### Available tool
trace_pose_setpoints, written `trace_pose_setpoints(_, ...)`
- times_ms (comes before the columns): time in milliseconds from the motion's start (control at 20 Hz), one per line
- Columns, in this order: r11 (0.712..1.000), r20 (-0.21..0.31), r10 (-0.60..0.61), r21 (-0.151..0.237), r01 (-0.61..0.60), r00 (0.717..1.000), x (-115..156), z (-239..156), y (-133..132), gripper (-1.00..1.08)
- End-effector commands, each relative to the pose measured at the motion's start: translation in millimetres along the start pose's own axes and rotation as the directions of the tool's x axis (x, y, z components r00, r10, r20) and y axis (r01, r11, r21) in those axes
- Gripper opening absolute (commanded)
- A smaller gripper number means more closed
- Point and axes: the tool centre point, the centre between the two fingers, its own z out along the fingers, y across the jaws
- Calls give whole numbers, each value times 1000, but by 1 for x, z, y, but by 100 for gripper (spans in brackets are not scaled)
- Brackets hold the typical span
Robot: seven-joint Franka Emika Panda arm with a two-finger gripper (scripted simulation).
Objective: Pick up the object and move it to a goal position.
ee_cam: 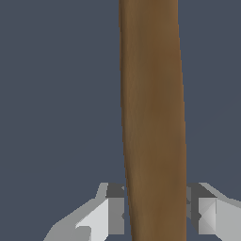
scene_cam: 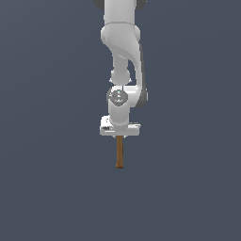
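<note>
The brown wooden stick points level toward the camera from under the white gripper in the middle of the exterior view. Its far end is hidden behind the gripper. In the wrist view the stick fills the middle of the picture, and the two grey fingers press against it on both sides. The gripper is shut on the stick. The stick looks level and held off the ground, though no ground line shows.
The white arm rises above the gripper to the upper edge of the exterior view. All around is a plain dark grey-blue background with no other objects, edges or goal marker visible.
</note>
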Motion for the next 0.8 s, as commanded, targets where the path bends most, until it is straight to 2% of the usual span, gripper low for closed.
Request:
trace_pose_setpoints(0,1000,-4,-1,0,1,1000,2,-9,-4,-100)
trace_pose_setpoints(350,1000,-4,0,0,0,1000,3,-50,-27,-100)
trace_pose_setpoints(750,1000,-3,2,-2,-2,1000,5,-128,-69,-100)
